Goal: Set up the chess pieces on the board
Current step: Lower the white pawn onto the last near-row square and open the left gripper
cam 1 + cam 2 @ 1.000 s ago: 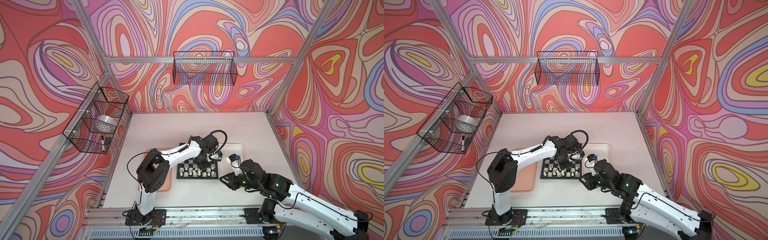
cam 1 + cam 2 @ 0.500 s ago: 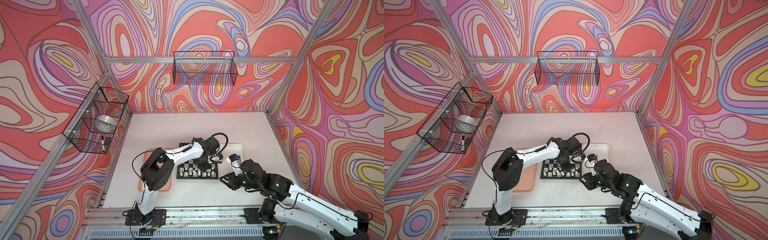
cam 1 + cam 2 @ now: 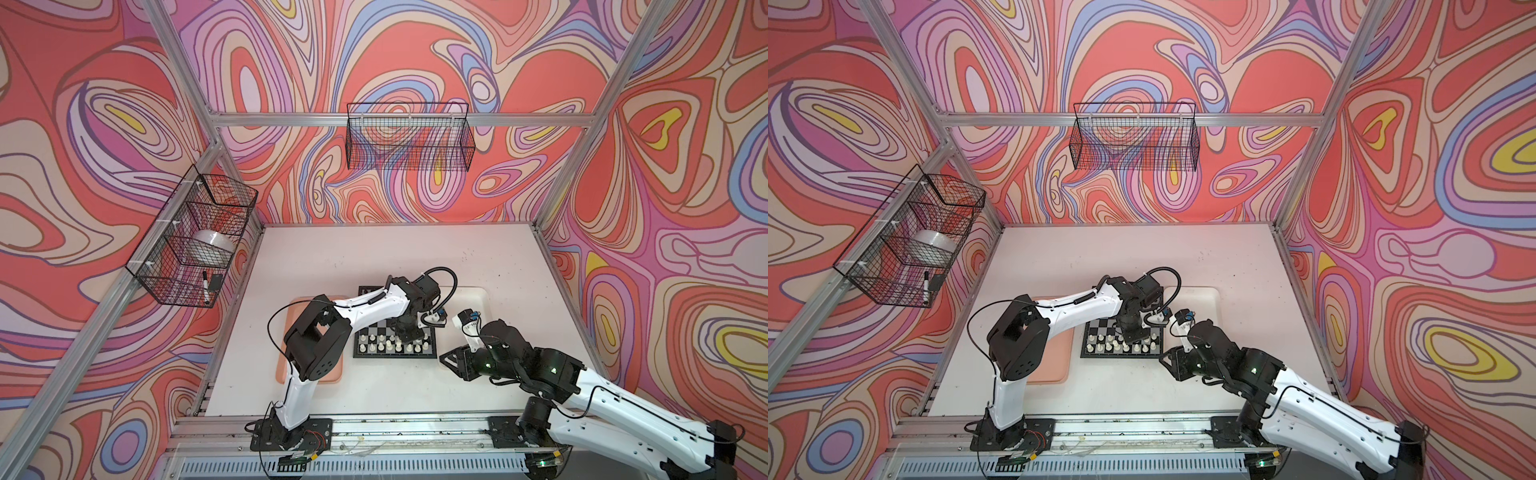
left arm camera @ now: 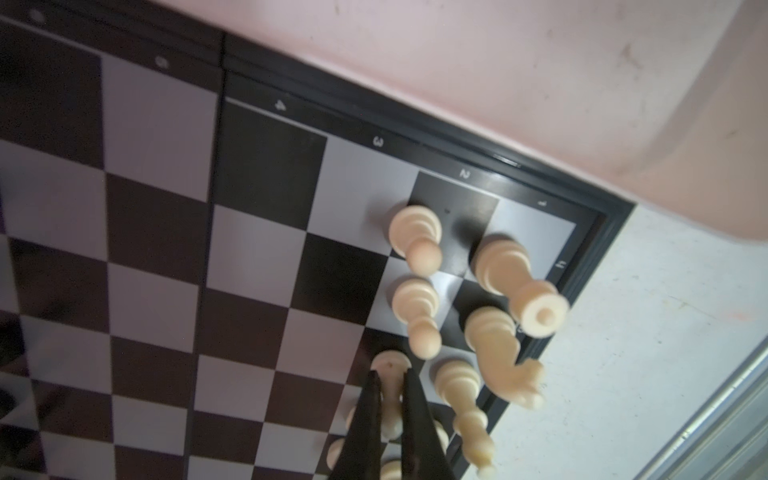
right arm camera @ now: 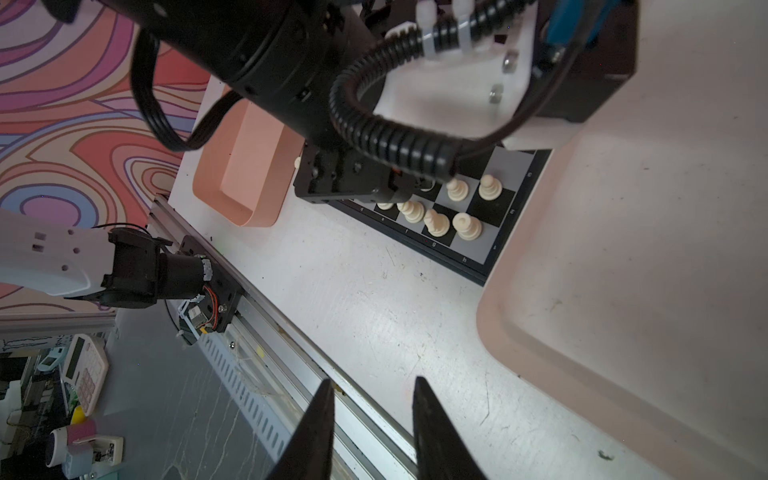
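The small square chessboard with black and silvery-grey checks (image 3: 395, 354) lies at lower centre in both top views. It sits between a pink plastic tray (image 3: 1059, 357) to its left and a white plastic tray (image 3: 1208, 299) to its upper right. Cream-white plastic chessmen (image 3: 388, 345) stand in two rows along the board's lower edge, so the cream side looks largely set.

Low in the left wrist frame, the left gripper (image 4: 390, 374) is clamped on one cream pawn (image 4: 390, 360) over a second-row square. Whether the pawn's base touches the board cannot be told. The right gripper (image 5: 374, 383) hangs off the board over the bare table, jaws apart and empty.

Some black chessmen can be made out on the board's far side. The left arm hides most of the board's far half, so whether that side is fully set cannot be told.
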Controlling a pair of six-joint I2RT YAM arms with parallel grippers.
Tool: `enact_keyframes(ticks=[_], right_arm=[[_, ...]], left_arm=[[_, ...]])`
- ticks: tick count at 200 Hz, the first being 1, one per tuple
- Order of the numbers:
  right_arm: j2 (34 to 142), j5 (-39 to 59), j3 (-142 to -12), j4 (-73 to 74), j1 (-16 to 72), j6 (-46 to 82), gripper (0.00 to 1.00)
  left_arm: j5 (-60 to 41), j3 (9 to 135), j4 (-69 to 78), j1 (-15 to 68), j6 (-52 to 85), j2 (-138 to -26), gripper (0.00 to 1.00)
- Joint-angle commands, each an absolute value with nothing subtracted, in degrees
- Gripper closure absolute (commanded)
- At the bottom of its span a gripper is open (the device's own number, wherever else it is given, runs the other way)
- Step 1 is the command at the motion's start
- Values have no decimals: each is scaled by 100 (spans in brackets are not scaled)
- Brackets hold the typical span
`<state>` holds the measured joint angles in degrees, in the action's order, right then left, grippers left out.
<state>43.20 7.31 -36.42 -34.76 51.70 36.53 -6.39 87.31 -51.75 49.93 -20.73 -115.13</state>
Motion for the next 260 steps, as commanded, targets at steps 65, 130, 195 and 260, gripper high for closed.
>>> enact_keyframes(ticks=[65, 130, 195, 260], right_arm=[[4300, 643, -3571, -3454, 5147, 3604, 68], [4280, 616, -3568, -3463, 5150, 3597, 68], [4280, 620, -3568, -3445, 5150, 3582, 68], [4256, 546, -3596, -3463, 5150, 3616, 67]], left_arm=[[-582, 8813, -5204, 5046, -2048, -11491, 78], [-633, 8866, -5297, 5054, -2056, -11387, 72], [-614, 9026, -5427, 5056, -2079, -11315, 70], [-608, 9054, -5580, 5054, -2101, -11167, 70]])
